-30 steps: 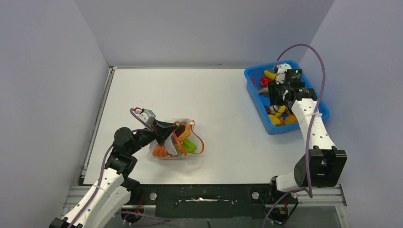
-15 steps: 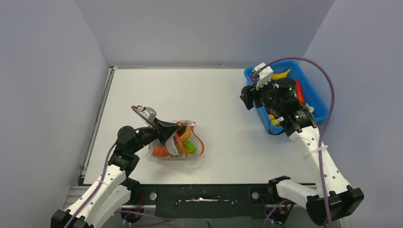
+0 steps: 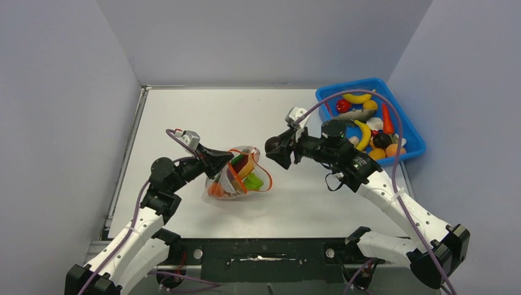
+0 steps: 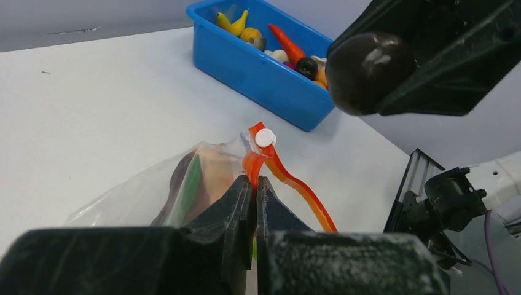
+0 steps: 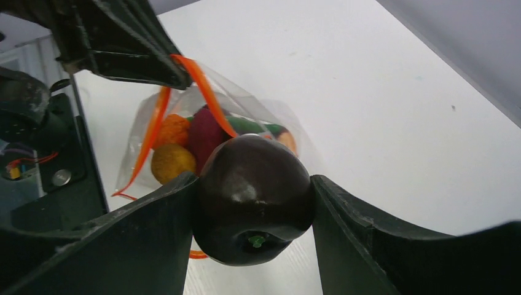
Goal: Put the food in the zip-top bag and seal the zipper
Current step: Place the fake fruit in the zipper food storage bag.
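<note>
The clear zip-top bag (image 3: pixel 232 183) lies left of centre with orange, green and dark red food (image 5: pixel 184 138) inside. My left gripper (image 4: pixel 254 182) is shut on the red-orange zipper (image 4: pixel 293 182) at the bag's mouth and holds that edge up. The mouth loop (image 3: pixel 261 178) gapes toward the right. My right gripper (image 3: pixel 278 149) hovers just right of the mouth, shut on a dark, glossy round fruit (image 5: pixel 258 209). In the left wrist view the same fruit (image 4: pixel 368 72) hangs above and beyond the bag.
A blue tray (image 3: pixel 416 147) at the back right holds more food: bananas (image 3: pixel 362 132), a carrot (image 3: pixel 386 118) and other pieces. Grey walls close in the table on three sides. The arm bases sit along the near edge.
My right arm has swung left from the blue tray to the bag's mouth, carrying the dark fruit. The left gripper has raised the bag's edge and shifted it slightly right.
</note>
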Tool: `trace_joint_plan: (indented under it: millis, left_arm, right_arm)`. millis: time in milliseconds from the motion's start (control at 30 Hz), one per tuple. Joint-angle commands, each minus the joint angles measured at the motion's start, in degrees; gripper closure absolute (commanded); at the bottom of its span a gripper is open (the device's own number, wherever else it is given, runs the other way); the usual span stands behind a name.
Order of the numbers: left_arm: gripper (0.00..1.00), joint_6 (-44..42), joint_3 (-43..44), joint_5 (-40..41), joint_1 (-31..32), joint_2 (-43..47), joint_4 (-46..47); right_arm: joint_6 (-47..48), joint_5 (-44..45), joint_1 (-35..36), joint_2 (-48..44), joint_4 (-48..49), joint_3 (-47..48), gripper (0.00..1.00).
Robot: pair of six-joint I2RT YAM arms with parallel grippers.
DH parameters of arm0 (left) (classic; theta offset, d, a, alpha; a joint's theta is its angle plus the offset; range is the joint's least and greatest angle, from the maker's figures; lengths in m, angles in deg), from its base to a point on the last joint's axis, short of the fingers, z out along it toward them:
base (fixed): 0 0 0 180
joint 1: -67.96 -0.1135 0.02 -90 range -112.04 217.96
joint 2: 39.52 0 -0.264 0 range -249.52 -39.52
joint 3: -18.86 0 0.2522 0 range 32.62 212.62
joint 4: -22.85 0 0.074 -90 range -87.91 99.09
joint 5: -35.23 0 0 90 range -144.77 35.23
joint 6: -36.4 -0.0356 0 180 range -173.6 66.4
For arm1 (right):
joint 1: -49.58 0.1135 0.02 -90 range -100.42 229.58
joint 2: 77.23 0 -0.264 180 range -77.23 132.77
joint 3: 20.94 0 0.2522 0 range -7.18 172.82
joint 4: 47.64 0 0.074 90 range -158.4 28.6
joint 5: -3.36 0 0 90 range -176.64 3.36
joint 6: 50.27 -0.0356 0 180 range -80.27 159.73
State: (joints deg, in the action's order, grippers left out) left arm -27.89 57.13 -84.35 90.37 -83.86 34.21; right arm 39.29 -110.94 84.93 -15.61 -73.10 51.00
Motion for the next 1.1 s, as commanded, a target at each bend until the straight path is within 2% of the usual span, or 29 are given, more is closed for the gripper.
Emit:
trace_joint_plan:
  millis: [0, 300, 700, 933, 1067]
  left_arm:
    - [1.00, 2.59, 3.00, 1.23, 0.28, 0.08, 7.58]
    - [1.00, 3.02, 2.47, 1.30, 0.35, 0.22, 8.32]
    - [1.00, 3.73, 1.77, 1.36, 0.35, 1.29, 8.57]
    - [1.00, 3.99, 1.59, 1.29, 0.35, 1.71, 8.37]
    - [1.00, 4.29, 1.12, 1.26, 0.35, 1.80, 8.83]
  right_arm:
    - [-2.34, -0.02, 4.92, 1.38, 7.98, 0.18, 0.58]
    - [-4.10, 1.31, 11.66, 6.42, 11.50, -0.10, 0.57]
    - [-4.12, 4.47, 14.36, 12.38, 10.42, 0.55, 0.52]
    - [-3.19, 7.71, 15.05, 13.52, 7.79, 2.10, 0.35]
    - [-2.14, 7.54, 15.15, 12.94, 6.95, 2.04, 0.23]
